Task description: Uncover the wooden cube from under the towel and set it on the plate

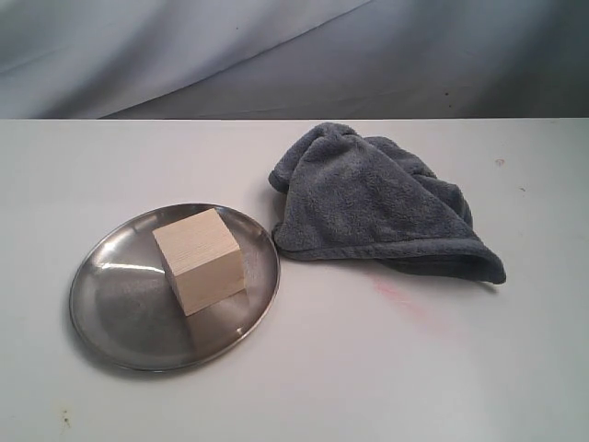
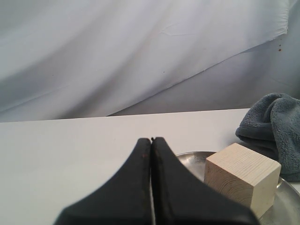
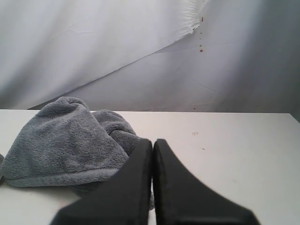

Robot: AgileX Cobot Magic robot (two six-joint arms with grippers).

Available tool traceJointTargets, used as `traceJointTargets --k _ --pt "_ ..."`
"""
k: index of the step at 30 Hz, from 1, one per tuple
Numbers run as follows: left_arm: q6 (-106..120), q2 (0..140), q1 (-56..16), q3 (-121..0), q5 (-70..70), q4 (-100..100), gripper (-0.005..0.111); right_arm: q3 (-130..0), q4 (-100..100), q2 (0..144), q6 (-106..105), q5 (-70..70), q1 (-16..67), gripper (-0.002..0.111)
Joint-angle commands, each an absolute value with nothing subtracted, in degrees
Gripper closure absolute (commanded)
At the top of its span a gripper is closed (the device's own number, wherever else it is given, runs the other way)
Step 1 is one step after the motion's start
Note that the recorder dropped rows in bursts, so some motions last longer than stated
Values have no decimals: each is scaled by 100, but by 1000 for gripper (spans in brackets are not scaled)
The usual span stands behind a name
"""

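Exterior view, wooden cube (image 1: 200, 261): uncovered, sitting flat on the plate, one upright edge turned toward the camera, fine grain lines on its front faces
Exterior view, plate (image 1: 120, 313): round shiny metal dish on the left half of the white table (image 1: 368, 387), with bare floor showing to the left of and in front of the cube
Exterior view, towel (image 1: 368, 203): blue-gray terry, bunched and folded over itself, lying on the table to the right of the plate; its hemmed edge is just beside the rim, and whether they touch cannot be told
Exterior view, pink smear (image 1: 400, 296): faint mark on the table in front of the towel
Exterior view, backdrop cloth (image 1: 276, 55): pale and creased, behind the table's far edge
Left wrist view, left gripper (image 2: 151, 139): black fingers pressed together with only a thin seam between them, holding nothing
Left wrist view, wooden cube: on the plate well away from the fingertips, off to their right, with the towel beyond it
Right wrist view, right gripper (image 3: 153, 140): black fingers closed against each other, empty
Right wrist view, towel: a heap on the table, partly hidden behind one finger, not gripped
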State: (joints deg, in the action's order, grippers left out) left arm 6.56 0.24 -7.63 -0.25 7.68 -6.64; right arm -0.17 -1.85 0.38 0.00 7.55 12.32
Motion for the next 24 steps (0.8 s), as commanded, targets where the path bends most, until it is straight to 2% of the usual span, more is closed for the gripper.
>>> traceJointTargets --k 1,24 --pt "641 0 -791 0 756 -674 107 0 -274 0 0 772 1195 108" --pt "641 0 -791 0 756 -674 107 0 -409 0 0 772 1195 108"
